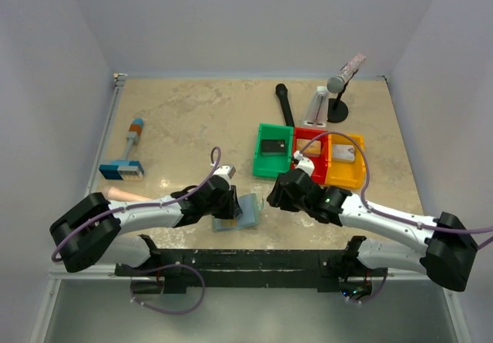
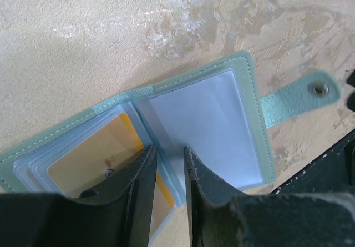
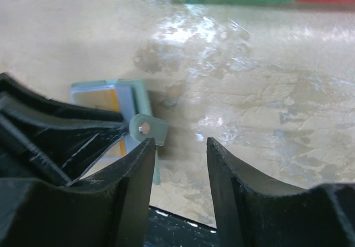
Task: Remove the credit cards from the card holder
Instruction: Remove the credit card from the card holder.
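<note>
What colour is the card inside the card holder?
The card is yellow-orange; the left wrist view shows it best.

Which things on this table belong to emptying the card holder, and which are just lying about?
Job: card holder, yellow card inside it.
Lying about: blue-and-orange tool, black stick, small stand, white tube, pink stick.

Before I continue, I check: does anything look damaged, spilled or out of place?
Nothing stands out. The card holder lies open on the table, undamaged, with one yellow card in a sleeve.
</note>
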`<act>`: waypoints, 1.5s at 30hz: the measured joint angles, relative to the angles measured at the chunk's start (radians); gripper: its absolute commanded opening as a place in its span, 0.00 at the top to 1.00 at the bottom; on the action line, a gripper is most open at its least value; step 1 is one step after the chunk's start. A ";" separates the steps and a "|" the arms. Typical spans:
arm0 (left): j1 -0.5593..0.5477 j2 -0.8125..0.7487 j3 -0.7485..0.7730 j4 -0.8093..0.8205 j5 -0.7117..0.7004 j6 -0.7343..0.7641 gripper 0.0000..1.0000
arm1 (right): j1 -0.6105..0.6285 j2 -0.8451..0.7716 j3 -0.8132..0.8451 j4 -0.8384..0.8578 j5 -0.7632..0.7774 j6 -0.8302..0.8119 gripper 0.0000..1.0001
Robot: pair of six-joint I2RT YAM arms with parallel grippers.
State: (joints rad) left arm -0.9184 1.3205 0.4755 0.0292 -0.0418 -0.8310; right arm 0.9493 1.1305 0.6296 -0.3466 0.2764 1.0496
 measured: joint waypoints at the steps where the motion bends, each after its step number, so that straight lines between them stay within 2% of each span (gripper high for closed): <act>1: 0.000 0.001 0.000 0.000 0.000 0.003 0.67 | 0.002 -0.021 0.000 0.004 -0.005 -0.021 0.53; 4: 0.000 0.002 0.001 0.000 0.000 0.005 0.67 | 0.015 -0.082 0.000 0.042 -0.041 -0.105 0.53; 8: 0.000 0.002 0.004 -0.005 0.000 0.006 0.67 | 0.047 -0.105 0.000 0.154 -0.180 -0.235 0.64; 12: 0.000 0.003 0.006 -0.008 0.000 0.006 0.67 | 0.060 -0.029 0.021 0.271 -0.372 -0.318 0.81; 14: 0.000 0.002 0.007 -0.011 0.000 0.008 0.67 | 0.065 0.048 0.055 0.301 -0.445 -0.347 0.94; 16: 0.000 0.000 0.007 -0.014 0.000 0.008 0.67 | 0.068 0.117 0.077 0.322 -0.491 -0.361 1.00; 25: 0.000 -0.051 0.007 -0.093 -0.020 0.013 0.67 | 0.069 0.217 0.060 0.351 -0.488 -0.313 1.00; 35: 0.000 -0.178 0.007 -0.205 -0.042 0.024 0.61 | 0.068 0.338 0.060 0.388 -0.469 -0.260 1.00; 40: 0.000 -0.256 0.005 -0.262 -0.062 0.026 0.62 | 0.063 0.355 0.060 0.387 -0.467 -0.247 1.00; 45: 0.000 -0.328 -0.032 -0.307 -0.135 0.003 0.65 | 0.063 0.357 0.075 0.369 -0.470 -0.244 0.90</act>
State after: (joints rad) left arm -0.9184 0.9924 0.4431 -0.2775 -0.1768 -0.8280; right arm 1.0122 1.4879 0.7044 0.0227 -0.1932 0.8055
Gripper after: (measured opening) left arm 0.361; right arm 0.060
